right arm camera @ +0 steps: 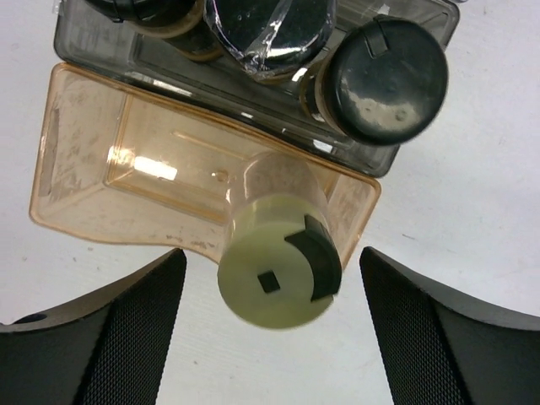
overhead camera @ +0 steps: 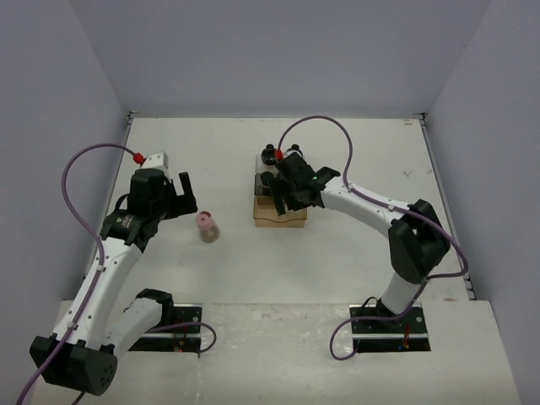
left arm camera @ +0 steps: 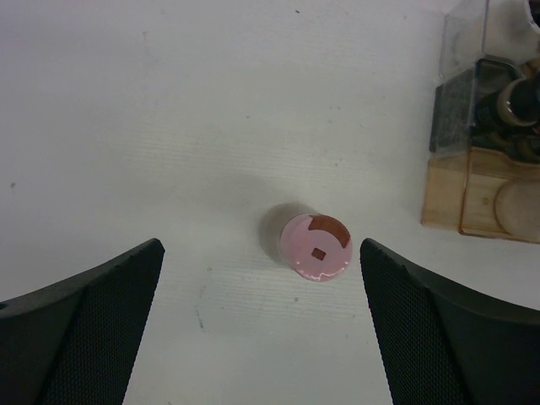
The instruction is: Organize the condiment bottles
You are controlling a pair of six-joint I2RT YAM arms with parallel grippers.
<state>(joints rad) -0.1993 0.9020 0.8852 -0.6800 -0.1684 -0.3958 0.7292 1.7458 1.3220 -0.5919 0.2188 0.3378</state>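
Right gripper (right arm camera: 272, 253) stands released either side of one yellow-green-capped jar (right arm camera: 278, 278) seated in the rack's (right arm camera: 110, 169) tan near tier. Three black-capped jars (right arm camera: 388, 78) show behind it. Left gripper (left arm camera: 261, 249) hangs wide open above one pink-capped jar (left arm camera: 314, 246), upright on the counter (left arm camera: 169, 126) left of the rack. It looks light, stiff and slick: pinch its sides.

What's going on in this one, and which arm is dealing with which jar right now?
Two arms are loading a stepped plastic rack. The right gripper hangs open over the tan front tier, one finger on each side of a yellow-green-capped jar that sits in that tier, not gripped. Black-capped jars stand in the grey tier behind it. The left gripper is open above a pink-capped jar that stands alone on the table, left of the rack, and does not touch it.
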